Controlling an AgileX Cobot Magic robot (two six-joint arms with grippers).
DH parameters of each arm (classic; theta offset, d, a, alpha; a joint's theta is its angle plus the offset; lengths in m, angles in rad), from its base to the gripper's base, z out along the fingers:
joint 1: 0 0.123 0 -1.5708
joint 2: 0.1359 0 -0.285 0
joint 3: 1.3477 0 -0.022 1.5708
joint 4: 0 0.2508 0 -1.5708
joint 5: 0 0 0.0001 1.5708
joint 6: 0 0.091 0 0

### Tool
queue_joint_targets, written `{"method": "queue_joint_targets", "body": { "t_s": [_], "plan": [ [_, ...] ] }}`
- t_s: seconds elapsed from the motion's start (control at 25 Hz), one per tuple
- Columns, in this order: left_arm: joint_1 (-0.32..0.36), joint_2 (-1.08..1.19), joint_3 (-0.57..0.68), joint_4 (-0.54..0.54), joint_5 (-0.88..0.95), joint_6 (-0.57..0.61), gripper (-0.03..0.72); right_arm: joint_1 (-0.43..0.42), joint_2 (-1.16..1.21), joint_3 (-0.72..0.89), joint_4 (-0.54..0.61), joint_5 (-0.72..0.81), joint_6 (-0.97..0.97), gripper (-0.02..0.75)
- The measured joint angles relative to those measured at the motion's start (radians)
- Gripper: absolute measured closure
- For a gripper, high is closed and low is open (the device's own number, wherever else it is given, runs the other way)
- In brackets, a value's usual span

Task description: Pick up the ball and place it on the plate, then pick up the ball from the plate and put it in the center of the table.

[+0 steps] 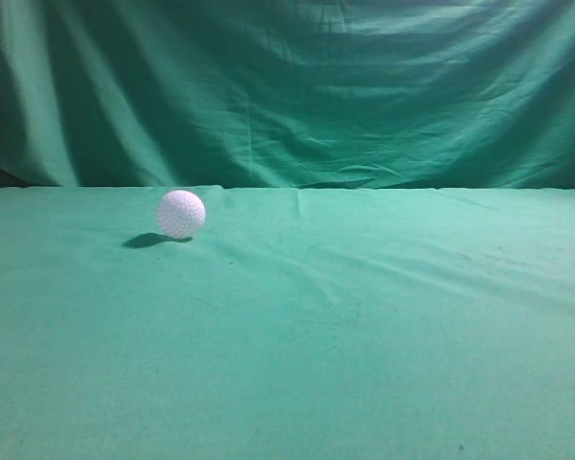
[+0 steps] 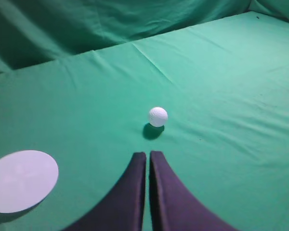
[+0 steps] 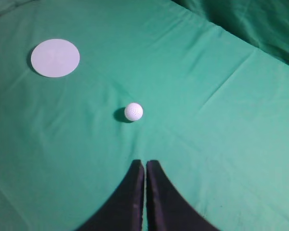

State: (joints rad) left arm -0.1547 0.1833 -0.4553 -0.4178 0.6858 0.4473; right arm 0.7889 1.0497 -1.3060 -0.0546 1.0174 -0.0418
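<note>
The white dimpled ball (image 1: 181, 214) rests on the teal-green table (image 1: 364, 335), left of the middle in the exterior view. It also shows in the left wrist view (image 2: 158, 116) and the right wrist view (image 3: 133, 111). A flat white round plate lies on the cloth at the lower left of the left wrist view (image 2: 20, 180) and at the upper left of the right wrist view (image 3: 55, 57). My left gripper (image 2: 148, 154) is shut and empty, short of the ball. My right gripper (image 3: 145, 162) is shut and empty, also short of the ball. Neither gripper shows in the exterior view.
A dark green draped curtain (image 1: 297, 86) hangs behind the table's far edge. The cloth has shallow wrinkles (image 1: 268, 259) near the ball. The plate is out of the exterior view.
</note>
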Motion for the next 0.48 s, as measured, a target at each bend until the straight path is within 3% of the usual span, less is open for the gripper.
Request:
{"method": "queue_joint_targets", "body": {
  "t_s": [0.28,0.48],
  "plan": [
    [0.000,-0.018,0.060,-0.021,-0.068,0.000,0.688,0.000,-0.225,0.263,0.054,-0.061,0.000,0.738],
    [0.000,-0.018,0.060,-0.003,-0.083,0.000,0.688,0.000,-0.425,0.502,0.109,-0.192,0.000,0.738]
  ]
}}
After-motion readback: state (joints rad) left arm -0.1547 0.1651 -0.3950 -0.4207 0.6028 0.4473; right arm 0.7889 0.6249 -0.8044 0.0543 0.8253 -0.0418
